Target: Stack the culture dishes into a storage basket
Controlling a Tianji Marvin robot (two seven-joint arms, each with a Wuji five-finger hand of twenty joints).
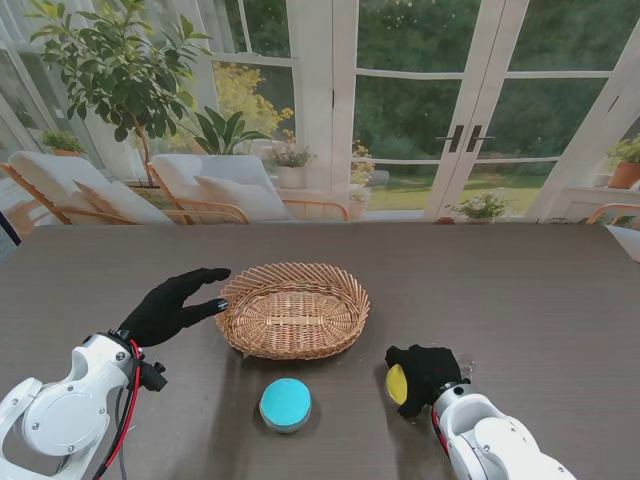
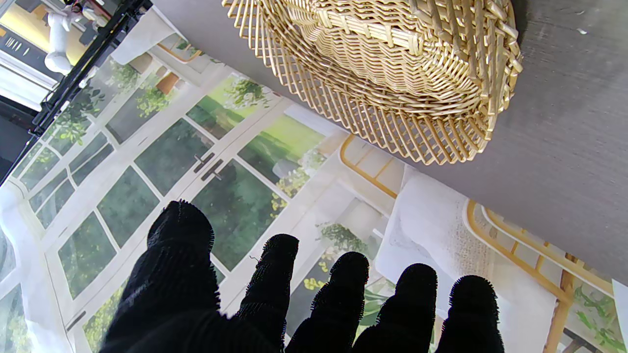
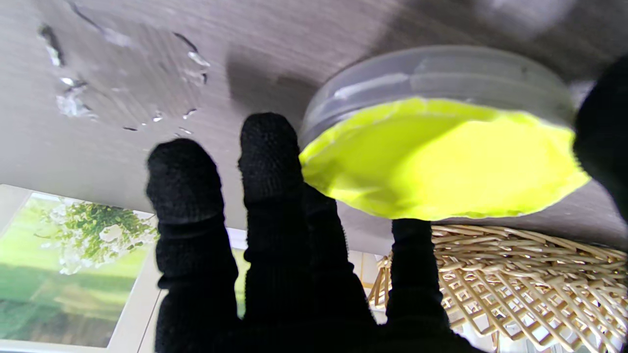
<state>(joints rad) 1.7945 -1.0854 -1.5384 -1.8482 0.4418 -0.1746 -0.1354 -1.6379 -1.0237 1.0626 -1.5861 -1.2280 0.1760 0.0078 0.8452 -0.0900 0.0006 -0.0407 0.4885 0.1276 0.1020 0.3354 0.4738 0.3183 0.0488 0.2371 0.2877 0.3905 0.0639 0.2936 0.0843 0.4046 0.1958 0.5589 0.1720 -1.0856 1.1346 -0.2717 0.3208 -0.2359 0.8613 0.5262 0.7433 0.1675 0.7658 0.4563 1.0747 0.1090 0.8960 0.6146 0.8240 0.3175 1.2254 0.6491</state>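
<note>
On the dark worktop (image 1: 520,300), my right robot hand (image 1: 425,375) clasped the yellow dish (image 1: 397,384); the basket (image 1: 293,309) lay farther off, to its left. My left robot hand (image 1: 178,305) hung unclenched beside it.

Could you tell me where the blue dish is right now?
In the stand view, the blue dish lies on the table nearer to me than the basket, between both hands.
</note>
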